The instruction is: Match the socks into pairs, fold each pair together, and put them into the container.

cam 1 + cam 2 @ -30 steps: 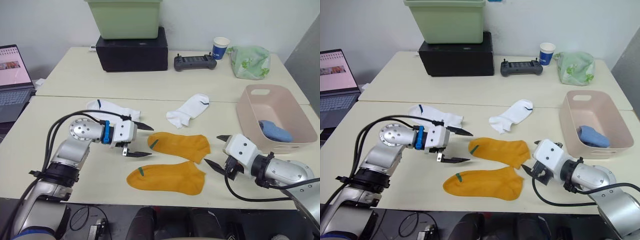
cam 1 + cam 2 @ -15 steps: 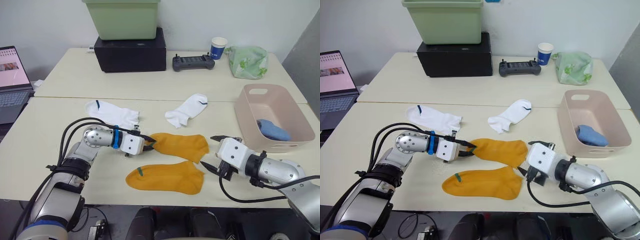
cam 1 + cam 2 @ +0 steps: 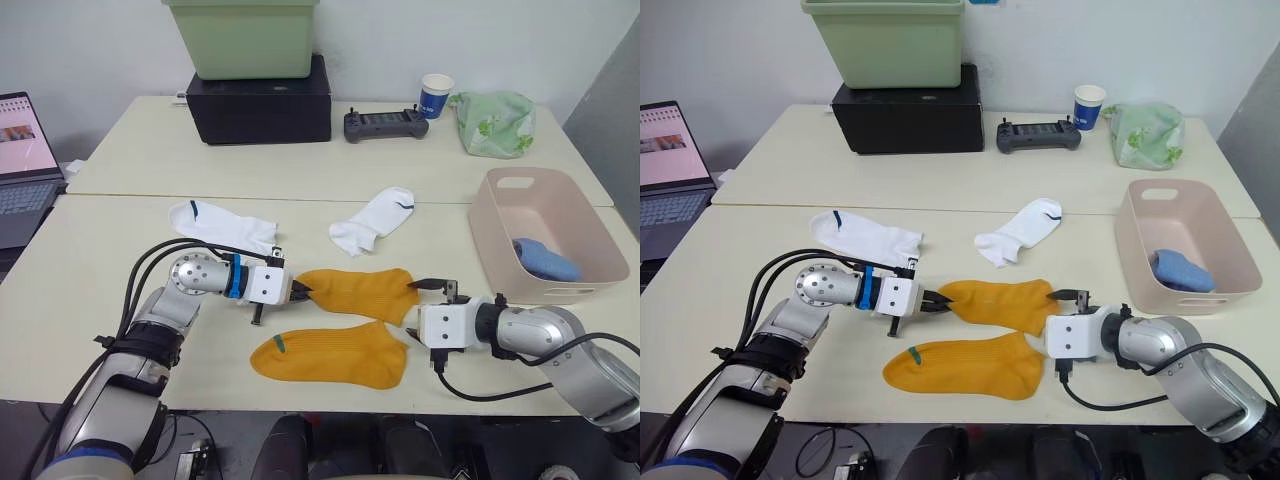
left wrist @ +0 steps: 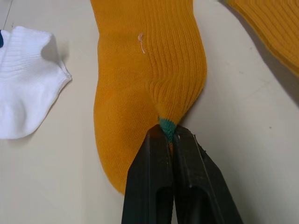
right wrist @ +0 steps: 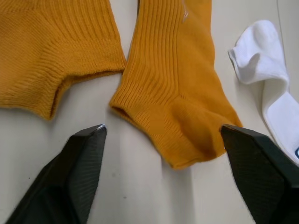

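Two mustard-orange socks lie at the table's front. My left gripper [image 3: 300, 293] is shut on the green-marked toe of the far mustard sock [image 3: 355, 292], and the left wrist view shows its fingers [image 4: 156, 172] pinching that green mark [image 4: 167, 127]. My right gripper [image 3: 410, 305] stands open at the same sock's cuff [image 5: 173, 116], one finger on each side. The near mustard sock [image 3: 335, 355] lies flat just in front. Two white socks [image 3: 225, 225] [image 3: 375, 220] lie behind. A light blue sock [image 3: 545, 260] rests in the pink container [image 3: 490, 235] at the right.
At the back stand a green tub [image 3: 245, 38] on a black box [image 3: 260, 100], a controller [image 3: 385, 124], a paper cup [image 3: 436, 95] and a green-and-white cloth bundle [image 3: 495, 122]. A laptop [image 3: 25, 150] sits at the far left.
My left gripper reached to the far mustard sock's toe and shut on it. My right gripper slid left up to that sock's cuff, its fingers a little closer together.
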`<act>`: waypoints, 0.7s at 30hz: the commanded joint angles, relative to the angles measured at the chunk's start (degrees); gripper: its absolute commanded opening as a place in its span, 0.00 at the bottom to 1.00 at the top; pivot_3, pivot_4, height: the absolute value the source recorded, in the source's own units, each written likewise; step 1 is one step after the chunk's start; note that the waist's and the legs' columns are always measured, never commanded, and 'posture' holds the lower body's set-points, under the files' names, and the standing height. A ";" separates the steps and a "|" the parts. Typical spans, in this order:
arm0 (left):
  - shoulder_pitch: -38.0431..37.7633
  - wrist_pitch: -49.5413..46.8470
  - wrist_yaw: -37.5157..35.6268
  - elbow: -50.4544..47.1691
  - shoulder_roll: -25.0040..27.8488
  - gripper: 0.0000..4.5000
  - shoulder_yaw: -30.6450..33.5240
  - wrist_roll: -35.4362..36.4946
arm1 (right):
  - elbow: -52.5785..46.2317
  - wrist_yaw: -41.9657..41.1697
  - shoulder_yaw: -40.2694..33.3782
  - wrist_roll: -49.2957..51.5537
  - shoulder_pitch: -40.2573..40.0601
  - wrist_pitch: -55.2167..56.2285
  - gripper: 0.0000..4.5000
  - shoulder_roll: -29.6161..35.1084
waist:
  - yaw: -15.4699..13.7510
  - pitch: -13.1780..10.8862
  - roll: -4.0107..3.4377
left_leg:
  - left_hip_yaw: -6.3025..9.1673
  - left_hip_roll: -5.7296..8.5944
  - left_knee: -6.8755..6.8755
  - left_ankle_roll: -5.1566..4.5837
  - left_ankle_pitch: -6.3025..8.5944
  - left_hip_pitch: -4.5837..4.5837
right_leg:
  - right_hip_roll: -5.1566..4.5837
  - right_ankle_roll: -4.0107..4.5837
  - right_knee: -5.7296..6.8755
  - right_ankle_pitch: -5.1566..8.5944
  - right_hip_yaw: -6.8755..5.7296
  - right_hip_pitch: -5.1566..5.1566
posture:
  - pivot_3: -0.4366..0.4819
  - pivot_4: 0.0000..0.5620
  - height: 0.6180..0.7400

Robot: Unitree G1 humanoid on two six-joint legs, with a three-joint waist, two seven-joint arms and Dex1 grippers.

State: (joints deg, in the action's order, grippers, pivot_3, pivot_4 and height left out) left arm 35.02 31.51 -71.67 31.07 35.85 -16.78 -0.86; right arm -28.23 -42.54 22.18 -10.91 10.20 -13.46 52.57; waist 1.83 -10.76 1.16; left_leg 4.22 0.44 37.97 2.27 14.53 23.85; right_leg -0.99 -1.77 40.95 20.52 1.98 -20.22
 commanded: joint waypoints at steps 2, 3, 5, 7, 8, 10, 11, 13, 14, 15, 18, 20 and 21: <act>-0.44 -2.88 -0.24 -3.65 0.46 0.00 1.29 1.91 | 1.59 -1.41 -0.04 -1.35 0.94 2.63 0.54 -2.78 | 0.00 0.00 0.00 | -0.01 0.00 0.00 0.00 0.00 0.00 | 0.00 0.00 0.01 0.00 0.01 0.00 | 0.48 0.27 0.84; -0.56 -3.18 -0.40 -4.06 0.53 0.00 1.30 2.04 | 2.28 -1.73 -0.08 -1.54 1.20 2.98 0.46 -3.46 | 0.01 0.00 0.00 | -0.01 0.00 0.01 0.00 0.00 0.00 | 0.00 0.00 0.01 0.00 0.02 0.00 | 0.48 0.27 0.84; -0.66 -3.64 -0.54 -4.64 0.63 0.00 1.28 2.22 | 3.33 -2.41 -0.49 -1.55 1.45 3.32 0.29 -4.52 | 0.02 0.00 0.00 | -0.02 0.00 0.02 0.01 0.00 -0.01 | 0.00 0.00 0.03 0.00 0.02 0.00 | 0.48 0.27 0.84; -0.61 -4.02 -0.64 -4.90 0.69 0.00 1.29 2.30 | 4.11 -3.10 -1.03 -1.27 1.47 3.89 0.13 -5.12 | -0.01 0.00 0.00 | -0.01 0.00 0.02 0.01 0.00 -0.01 | 0.00 0.00 0.03 0.00 0.01 0.00 | 0.48 0.27 0.84; -0.57 -4.20 -0.69 -5.02 0.70 0.00 1.32 2.37 | 4.29 -3.30 -1.46 -0.80 1.31 3.78 0.04 -5.49 | -0.01 0.00 0.00 | 0.00 0.00 0.02 0.01 0.00 -0.01 | 0.00 0.00 0.03 0.00 0.01 0.00 | 0.48 0.27 0.84; -0.49 -4.49 -0.87 -5.23 0.79 0.00 1.40 2.52 | 4.36 -3.72 -2.09 -0.36 1.11 4.04 0.01 -5.83 | -0.02 0.00 0.00 | -0.01 0.00 0.03 0.01 0.00 0.00 | 0.00 0.00 0.03 0.00 0.02 0.00 | 0.48 0.27 0.84; -0.49 -4.65 -1.12 -5.44 0.91 0.00 1.45 2.71 | 4.05 -3.95 -2.70 0.35 0.89 3.69 0.01 -6.20 | -0.01 0.00 0.00 | -0.01 0.00 0.02 0.01 0.00 0.00 | 0.00 0.00 0.03 0.00 0.01 0.00 | 0.48 0.27 0.84; -0.77 -6.56 -3.07 -6.90 1.47 0.00 1.72 4.53 | 2.43 -4.73 -4.42 2.43 0.49 2.27 0.01 -6.90 | 0.01 0.00 0.00 | 0.00 0.00 0.02 0.01 -0.01 -0.01 | 0.00 0.00 0.03 0.00 0.01 0.00 | 0.48 0.27 0.84; -0.91 -7.35 -3.79 -7.48 1.67 0.00 1.81 5.24 | 1.90 -5.02 -4.97 3.05 0.35 1.77 0.01 -7.11 | 0.02 0.00 0.00 | 0.00 -0.01 0.02 0.01 0.00 0.00 | 0.00 0.00 0.04 0.00 0.01 0.00 | 0.48 0.27 0.84; -1.24 -9.82 -5.16 -8.98 2.15 0.00 2.00 6.74 | 0.94 -5.39 -5.89 4.33 0.12 0.57 0.01 -7.43 | 0.02 0.00 0.00 | 0.00 0.00 0.02 0.01 -0.01 0.00 | 0.00 0.00 0.03 0.00 0.01 0.00 | 0.48 0.27 0.84; -2.97 -28.30 -11.31 -19.50 6.84 0.00 3.44 15.67 | -5.76 -7.05 -11.20 12.53 -1.16 -8.61 0.01 -8.71 | 0.16 0.00 -0.01 | 0.01 -0.02 0.02 0.01 -0.01 0.01 | 0.01 0.01 0.04 0.00 0.01 -0.01 | 0.48 0.27 0.84; -3.34 -39.91 -14.59 -25.25 10.91 0.00 4.29 20.79 | -11.12 -7.41 -15.18 19.79 -1.57 -17.59 0.01 -9.94 | 0.18 -0.01 -0.01 | 0.05 -0.05 0.01 0.01 -0.01 0.02 | 0.03 0.01 0.05 0.00 -0.01 -0.02 | 0.48 0.27 0.84; -3.27 -46.31 -16.31 -27.76 13.34 0.00 4.52 23.49 | -13.80 -6.94 -17.57 24.35 -1.08 -24.10 0.01 -10.95 | 0.17 -0.01 -0.01 | 0.09 -0.08 0.01 0.01 -0.01 0.02 | 0.05 0.01 0.03 0.00 -0.06 0.01 | 0.48 0.27 0.84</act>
State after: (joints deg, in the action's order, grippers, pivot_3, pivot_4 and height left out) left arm 31.36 -6.52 -85.39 8.05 47.08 -14.63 17.86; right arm -36.87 -49.69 8.39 7.22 8.53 -30.39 42.48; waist 2.00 -10.76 1.15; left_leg 4.34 0.36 37.98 2.28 14.52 23.85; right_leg -0.94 -1.75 40.99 20.53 1.90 -20.17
